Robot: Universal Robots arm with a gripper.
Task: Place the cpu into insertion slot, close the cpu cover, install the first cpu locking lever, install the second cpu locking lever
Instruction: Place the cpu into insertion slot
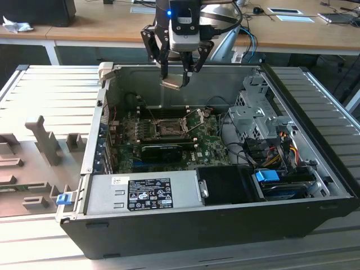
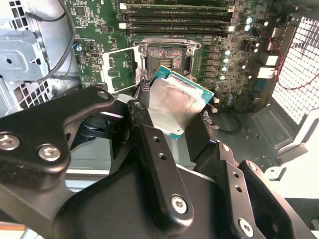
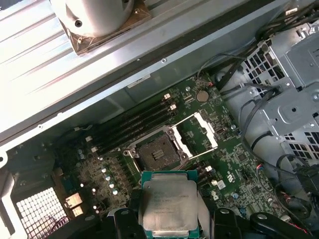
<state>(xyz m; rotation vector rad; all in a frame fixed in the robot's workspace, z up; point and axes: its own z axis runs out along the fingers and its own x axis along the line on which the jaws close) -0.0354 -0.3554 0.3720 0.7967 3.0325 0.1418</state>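
Black claw (image 1: pixel 175 80) was clenched on the flat square silver-topped cpu (image 1: pixel 170 83) — in the exterior view the dark square insertion slot (image 1: pixel 167 128) lay at 6 o'clock from it, well apart.

The exterior view looks steeply down into the open computer case (image 1: pixel 197 225) from a little way off. Both wrist views hang close above its motherboard (image 3: pixel 99 169), sharing the insertion slot (image 2: pixel 167 56) and cpu (image 3: pixel 169 204).

Open computer case (image 1: pixel 185 225), green motherboard (image 1: pixel 211 135), grey power supply (image 1: pixel 112 194); wooden desk (image 1: pixel 95 25)
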